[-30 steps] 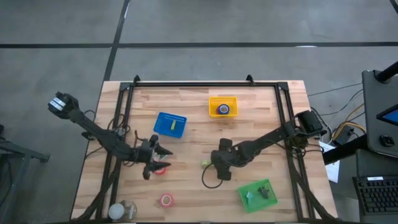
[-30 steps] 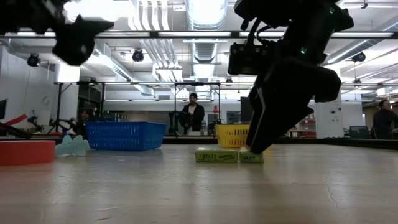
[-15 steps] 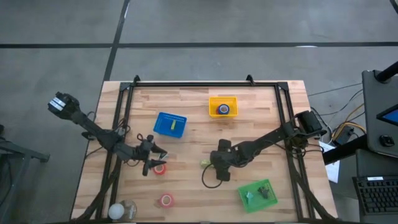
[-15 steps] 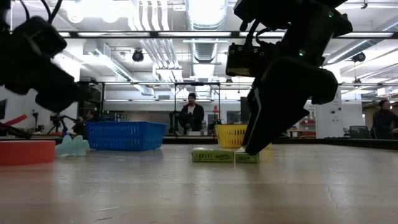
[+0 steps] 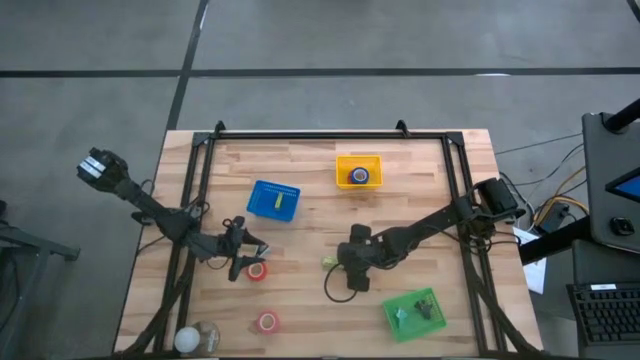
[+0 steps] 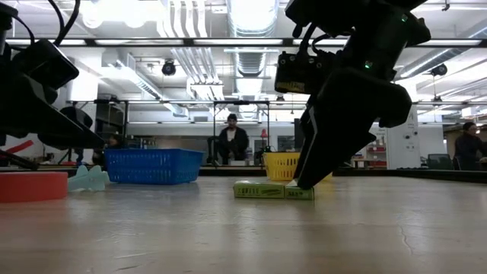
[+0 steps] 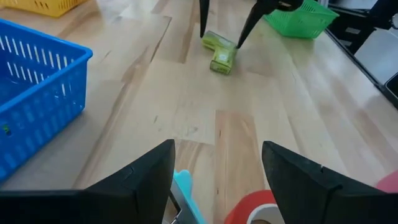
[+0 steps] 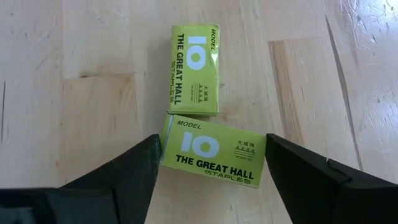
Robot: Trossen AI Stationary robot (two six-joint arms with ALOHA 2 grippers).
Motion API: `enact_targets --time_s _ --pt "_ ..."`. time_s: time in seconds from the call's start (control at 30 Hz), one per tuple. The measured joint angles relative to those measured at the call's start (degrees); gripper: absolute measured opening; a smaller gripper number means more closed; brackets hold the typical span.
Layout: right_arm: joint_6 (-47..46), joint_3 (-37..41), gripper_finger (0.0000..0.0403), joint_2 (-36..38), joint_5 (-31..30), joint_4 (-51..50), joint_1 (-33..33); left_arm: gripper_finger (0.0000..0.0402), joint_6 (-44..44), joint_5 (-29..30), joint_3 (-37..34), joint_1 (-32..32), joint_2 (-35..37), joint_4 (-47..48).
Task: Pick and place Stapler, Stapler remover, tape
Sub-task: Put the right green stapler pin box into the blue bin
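**Right pincer straddles staple box; left pincer over red tape**

Wooden tabletop [image 5: 420, 190] in a big lab room, a person seated far behind in the low view. Three baskets: blue basket [image 5: 273, 200] around 11 o'clock of table centre, yellow basket [image 5: 359, 171] at 12 to 1 with the blue tape roll [image 5: 360, 176] inside, green basket [image 5: 413, 311] at 5.

Right pincer [image 5: 343, 268] sits near table centre, fingers spread wide, tips down by the tabletop. In the right wrist view the near staple box [image 8: 212, 150] lies between the two fingers, long axis running finger to finger, and the fingers have closed on its short ends. Second staple box [image 8: 194, 60] touches it, set roughly at a right angle, just beyond. Risk as I judge it: moving the near box nudges the second box.

Left pincer [image 5: 243, 262] is at about 9 o'clock from the right one, also spread wide, holding nothing. Red tape roll [image 5: 258, 271] lies just at its tips, with a light blue piece [image 7: 185, 196] beside it, probably the stapler remover. Another red tape roll [image 5: 266, 321] sits at 6 o'clock from that, near the front edge. Left arm is nearer both red rolls; right arm nearer the boxes.
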State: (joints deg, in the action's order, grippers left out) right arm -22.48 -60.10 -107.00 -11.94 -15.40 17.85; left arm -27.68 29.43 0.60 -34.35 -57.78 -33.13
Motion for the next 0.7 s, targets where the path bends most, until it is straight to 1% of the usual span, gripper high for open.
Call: enact_targets --time_s 0.3,0.7 --pt "-0.02 0.02 0.0283 0.00 0.01 0.02 0.00 0.0245 0.00 0.00 0.00 0.00 0.00 0.00" --pt "-0.02 0.02 0.0272 0.00 0.04 0.13 0.15 0.0245 0.02 0.00 0.00 0.00 0.00 0.00"
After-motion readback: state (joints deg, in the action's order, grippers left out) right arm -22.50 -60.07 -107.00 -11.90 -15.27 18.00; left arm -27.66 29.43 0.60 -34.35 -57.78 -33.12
